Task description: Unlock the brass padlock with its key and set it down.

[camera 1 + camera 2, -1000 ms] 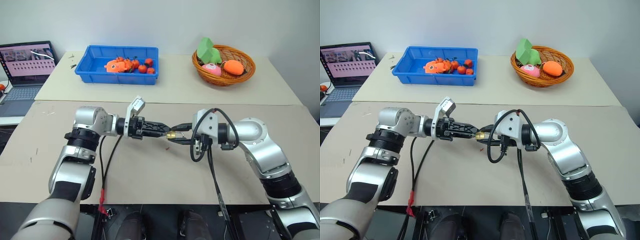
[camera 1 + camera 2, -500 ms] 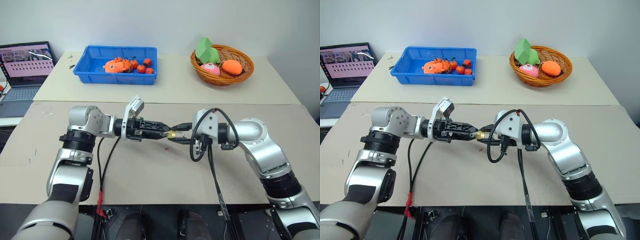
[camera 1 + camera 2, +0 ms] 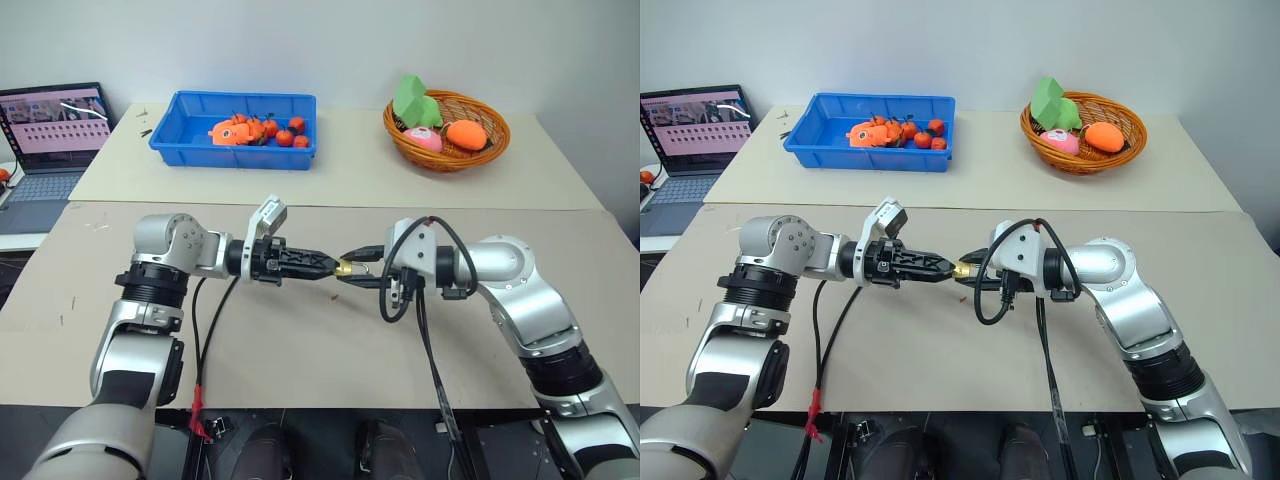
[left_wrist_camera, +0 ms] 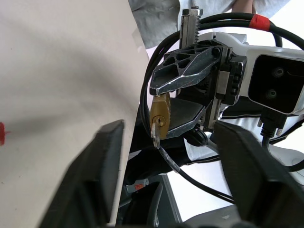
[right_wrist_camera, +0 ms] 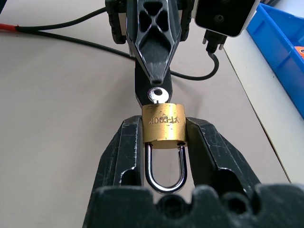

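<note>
Both arms reach level toward each other over the table (image 3: 330,340), so lock and key line up. The right gripper (image 5: 164,137) pinches the padlock (image 5: 163,125), keyhole outward. The left gripper (image 5: 154,78) is open around the key (image 5: 158,96) in the keyhole, probably to turn it.

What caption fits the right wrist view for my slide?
Right gripper clamps the brass padlock, shackle closed, while the left gripper meets the key seated in its keyhole.
</note>
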`<state>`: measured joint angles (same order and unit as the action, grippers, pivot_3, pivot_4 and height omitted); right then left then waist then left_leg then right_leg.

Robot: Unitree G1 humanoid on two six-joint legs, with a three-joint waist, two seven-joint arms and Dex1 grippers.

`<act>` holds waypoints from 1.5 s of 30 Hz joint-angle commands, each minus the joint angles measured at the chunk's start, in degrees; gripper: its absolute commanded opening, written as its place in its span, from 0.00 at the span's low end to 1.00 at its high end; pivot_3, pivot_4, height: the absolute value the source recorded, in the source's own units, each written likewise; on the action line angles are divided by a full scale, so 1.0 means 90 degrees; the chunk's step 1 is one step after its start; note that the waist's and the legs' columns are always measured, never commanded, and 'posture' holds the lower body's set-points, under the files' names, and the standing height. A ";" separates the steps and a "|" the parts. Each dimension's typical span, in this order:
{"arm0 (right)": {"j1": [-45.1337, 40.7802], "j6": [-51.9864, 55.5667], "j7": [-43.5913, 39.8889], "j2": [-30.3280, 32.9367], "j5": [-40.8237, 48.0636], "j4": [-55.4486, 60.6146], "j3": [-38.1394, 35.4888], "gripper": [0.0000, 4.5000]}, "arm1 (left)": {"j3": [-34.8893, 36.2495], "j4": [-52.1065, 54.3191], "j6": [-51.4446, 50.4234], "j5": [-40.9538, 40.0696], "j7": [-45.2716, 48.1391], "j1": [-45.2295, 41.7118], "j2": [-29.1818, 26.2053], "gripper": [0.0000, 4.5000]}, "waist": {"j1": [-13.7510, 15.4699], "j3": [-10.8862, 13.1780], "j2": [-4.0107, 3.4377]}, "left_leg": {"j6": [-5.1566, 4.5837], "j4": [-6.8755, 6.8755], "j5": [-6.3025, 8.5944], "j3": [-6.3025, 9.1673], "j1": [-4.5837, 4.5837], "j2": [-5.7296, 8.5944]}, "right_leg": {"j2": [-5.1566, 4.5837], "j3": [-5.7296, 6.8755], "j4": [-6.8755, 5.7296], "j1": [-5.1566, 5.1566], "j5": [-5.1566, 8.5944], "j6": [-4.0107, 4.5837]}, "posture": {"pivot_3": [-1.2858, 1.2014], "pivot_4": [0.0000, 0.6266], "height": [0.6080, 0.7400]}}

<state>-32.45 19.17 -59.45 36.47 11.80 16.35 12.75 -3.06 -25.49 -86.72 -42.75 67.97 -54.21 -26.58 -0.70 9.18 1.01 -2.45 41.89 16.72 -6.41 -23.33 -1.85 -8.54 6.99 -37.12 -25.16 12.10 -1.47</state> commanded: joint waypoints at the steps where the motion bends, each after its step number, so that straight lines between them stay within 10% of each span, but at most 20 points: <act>1: -0.0064 -0.0165 0.0046 -0.0002 0.0021 0.0126 -0.0126 0.20 | 0.0086 0.0059 -0.0027 -0.0145 -0.0007 -0.0119 -0.0034 0.18 | -0.0001 0.0000 0.0000 | 0.0000 0.0000 0.0000 0.0000 0.0001 0.0000 | 0.0000 0.0000 0.0000 0.0000 0.0000 0.0000 | 0.52 0.24 0.64; 4: -0.0061 -0.0173 0.0049 0.0004 0.0025 0.0127 -0.0125 0.20 | 0.0086 0.0051 -0.0003 -0.0164 -0.0045 -0.0118 -0.0024 0.01 | -0.0001 0.0000 0.0000 | 0.0000 0.0000 0.0000 0.0000 0.0000 0.0001 | 0.0000 0.0000 0.0000 0.0000 0.0000 0.0000 | 0.52 0.24 0.64; 31: -0.0023 -0.0147 0.0072 0.0043 0.0038 0.0196 -0.0098 0.20 | -0.0027 0.0041 0.0661 -0.0045 0.0014 -0.0121 0.0109 0.01 | 0.0005 0.0000 0.0000 | 0.0000 0.0000 0.0000 -0.0001 0.0000 0.0001 | 0.0000 0.0000 0.0000 0.0000 0.0000 0.0000 | 0.52 0.24 0.64; 42: -0.0037 -0.0166 0.0048 0.0052 0.0029 0.0163 -0.0071 0.20 | -0.0085 0.0029 0.0674 -0.0058 0.0038 -0.0122 0.0141 0.94 | 0.0002 0.0000 0.0000 | 0.0000 0.0000 0.0000 -0.0001 0.0000 0.0001 | 0.0000 0.0000 0.0000 0.0000 0.0000 0.0000 | 0.52 0.24 0.64; 45: -0.0037 -0.0160 0.0043 0.0056 0.0031 0.0171 -0.0077 0.20 | -0.0080 0.0008 0.0678 -0.0044 0.0012 -0.0120 0.0159 0.98 | 0.0002 0.0000 0.0000 | 0.0000 0.0000 0.0000 -0.0001 0.0000 0.0001 | 0.0000 0.0000 0.0000 0.0000 0.0000 0.0000 | 0.52 0.24 0.64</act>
<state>-32.40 18.71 -58.98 36.73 11.79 16.42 12.93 -4.06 -25.72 -81.05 -42.77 67.78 -54.19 -25.20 -0.68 9.18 1.01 -2.45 41.89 16.72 -6.42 -23.34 -1.84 -8.54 7.00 -37.12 -25.16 12.10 -1.47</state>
